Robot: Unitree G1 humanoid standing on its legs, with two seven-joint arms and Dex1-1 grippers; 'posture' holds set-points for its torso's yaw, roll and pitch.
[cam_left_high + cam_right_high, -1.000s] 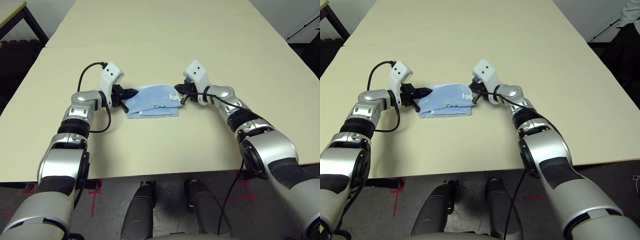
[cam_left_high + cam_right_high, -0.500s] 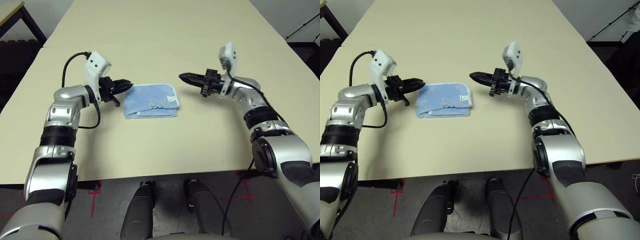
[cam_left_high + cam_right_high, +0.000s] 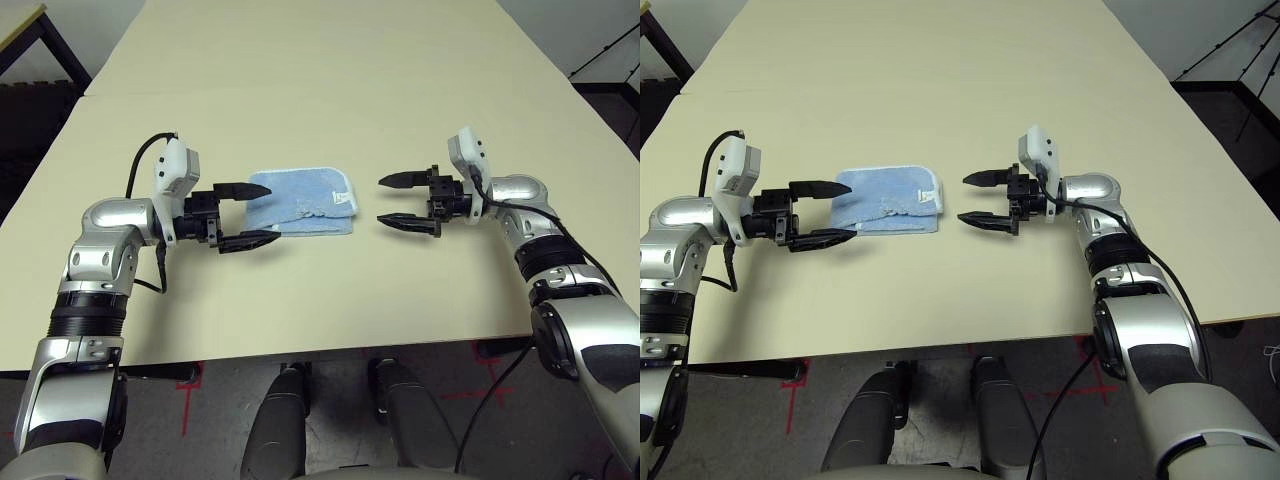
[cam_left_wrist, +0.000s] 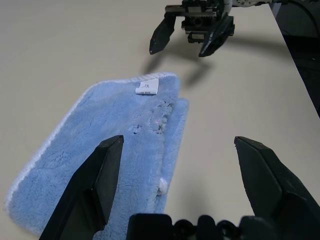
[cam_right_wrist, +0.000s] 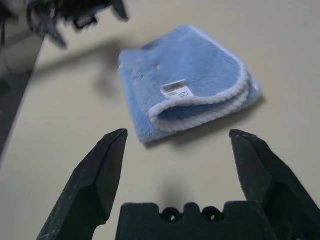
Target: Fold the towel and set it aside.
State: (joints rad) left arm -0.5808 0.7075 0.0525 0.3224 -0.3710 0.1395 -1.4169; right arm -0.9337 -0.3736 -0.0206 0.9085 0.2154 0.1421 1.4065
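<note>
Table (image 3: 330, 90): we see a broad, pale beige top that carries the whole scene.
Towel (image 3: 300, 203): we find the light-blue terry cloth folded over on itself, lying flat near the table's middle between the two grippers; its white edging and a small white label (image 4: 146, 88) face up.
Left gripper (image 3: 240, 214): we see its two black fingers spread wide and level, tips just at the towel's left edge, with nothing held.
Right gripper (image 3: 397, 201): we see its fingers likewise spread, pointing at the towel from the right, apart from it and empty.
</note>
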